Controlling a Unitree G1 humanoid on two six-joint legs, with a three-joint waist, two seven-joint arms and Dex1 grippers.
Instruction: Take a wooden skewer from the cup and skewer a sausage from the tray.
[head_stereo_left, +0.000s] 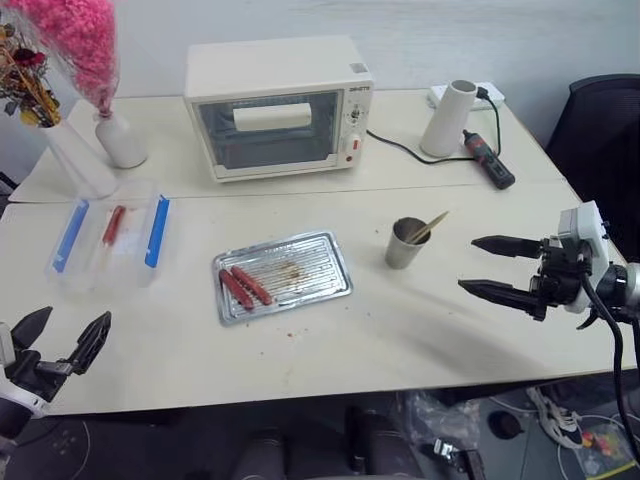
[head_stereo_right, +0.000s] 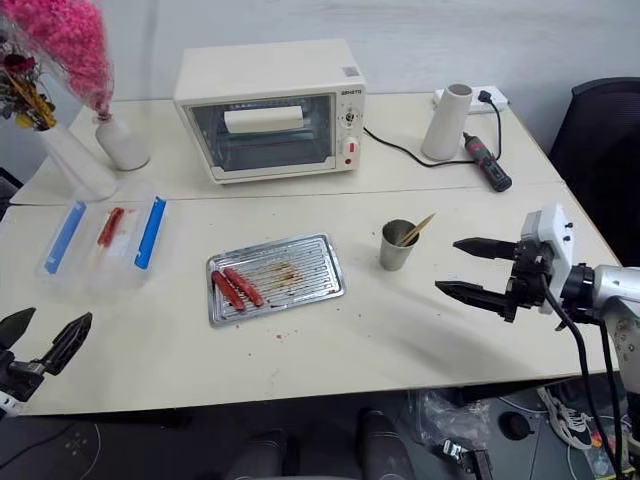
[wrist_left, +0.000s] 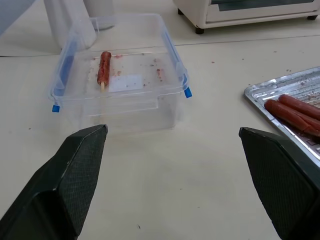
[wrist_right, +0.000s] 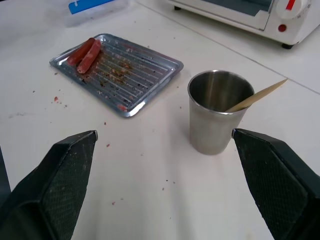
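Skewer work has begun, in my judgement: I see nothing lifted and one sausage pierced.

Largest first. I note the table (head_stereo_left: 420, 330), pale and flat, carrying everything. The toaster oven (head_stereo_left: 278, 108) stands at its far edge, well clear of the work. The clear plastic box (head_stereo_left: 108, 240) with blue clips sits toward the left edge and holds one sausage already on a stick. The tray (head_stereo_left: 320, 290) lies near the table's middle, ribbed and grease-stained, with two sausages (head_stereo_left: 244, 287) side by side at its left end. The cup (head_stereo_left: 406, 244) stands just right of the tray, apart from it. The wooden skewer (head_stereo_left: 428, 227) leans inside the cup, its upper end over the rim on the cup's right side.

My right gripper (head_stereo_left: 496, 267) hangs above the table right of the cup, fingers spread wide, holding nothing. My left gripper (head_stereo_left: 62, 340) sits by the near left corner, equally wide and empty.

Handling assessment: I judge the skewer very light, stiff along its length, but thin enough to snap or slip sideways between the pads. I would take it on the exposed upper part above the rim, pinching across the shaft. The cup looks light and may tip if the stick drags on its rim.
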